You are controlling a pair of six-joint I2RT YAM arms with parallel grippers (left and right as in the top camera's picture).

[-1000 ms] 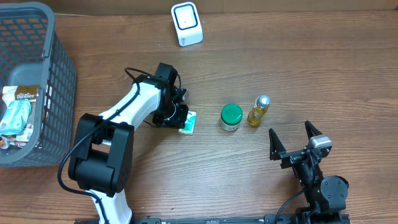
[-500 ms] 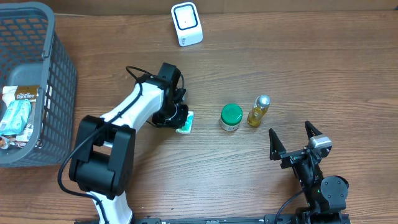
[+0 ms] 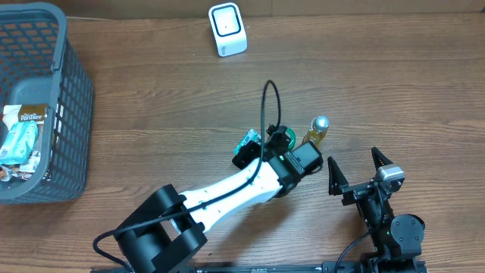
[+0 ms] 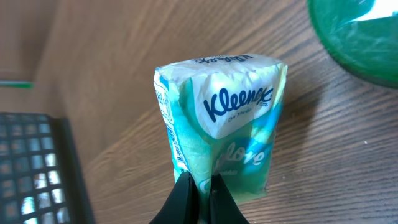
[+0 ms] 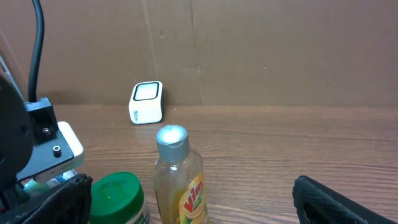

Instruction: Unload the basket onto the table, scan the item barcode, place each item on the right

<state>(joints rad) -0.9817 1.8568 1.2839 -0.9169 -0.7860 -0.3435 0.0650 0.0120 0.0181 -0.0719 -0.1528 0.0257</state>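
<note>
One tissue pack (image 4: 221, 134) is pinched by the left fingers (image 4: 181, 200) beside one green-lidded jar (image 5: 115, 196) and one bottle (image 5: 179, 180). The right fingers (image 3: 334, 174) stand wide; one scanner (image 3: 227, 29), one basket (image 3: 76, 95).

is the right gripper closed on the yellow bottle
No, the right gripper stands wide open with nothing between its fingers, clear of the bottle on the table.

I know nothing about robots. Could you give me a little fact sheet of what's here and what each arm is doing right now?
Left jaws: shut on a Kleenex tissue pack
Right jaws: open, empty
Scanner: small white box, far side, nothing at it
Beside the pack: green-lidded jar, silver-capped bottle
Basket: grey, far left, packets inside
</note>
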